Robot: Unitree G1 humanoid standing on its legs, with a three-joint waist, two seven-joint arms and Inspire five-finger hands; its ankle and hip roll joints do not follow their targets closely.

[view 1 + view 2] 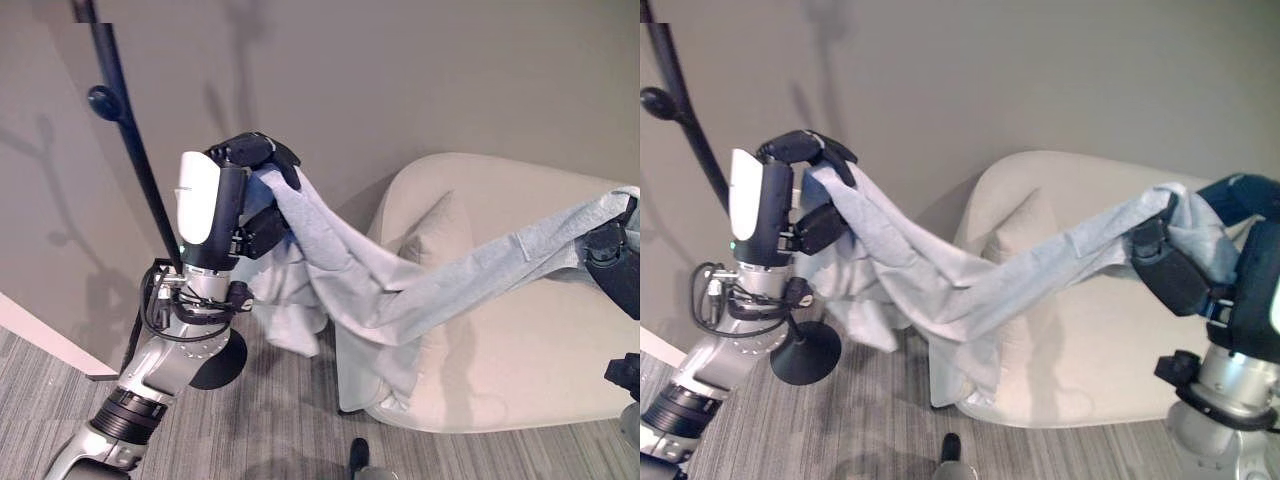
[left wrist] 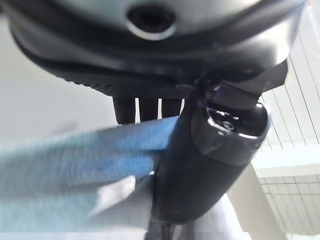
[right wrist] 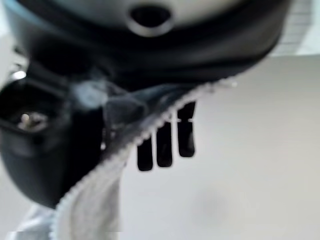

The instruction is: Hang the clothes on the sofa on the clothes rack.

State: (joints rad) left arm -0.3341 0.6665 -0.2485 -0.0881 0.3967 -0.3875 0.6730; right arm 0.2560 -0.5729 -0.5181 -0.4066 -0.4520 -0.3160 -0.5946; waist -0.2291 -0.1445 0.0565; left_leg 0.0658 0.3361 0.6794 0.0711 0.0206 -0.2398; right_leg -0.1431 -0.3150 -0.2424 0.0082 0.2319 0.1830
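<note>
Between your two hands the grey garment hangs stretched above the sofa, left hand clamped on its end beside the rack pole, right hand clamped on the far end, so your left is nearer.

Two head-mounted eye views look down and forward from close together. Both take in the same scene: a cream upholstered sofa, a pale grey cloth garment and a black metal clothes rack with round base, offset sideways between them. Each wrist view looks along its own hand from very near: the left hand and the right hand, with garment cloth against each.
</note>
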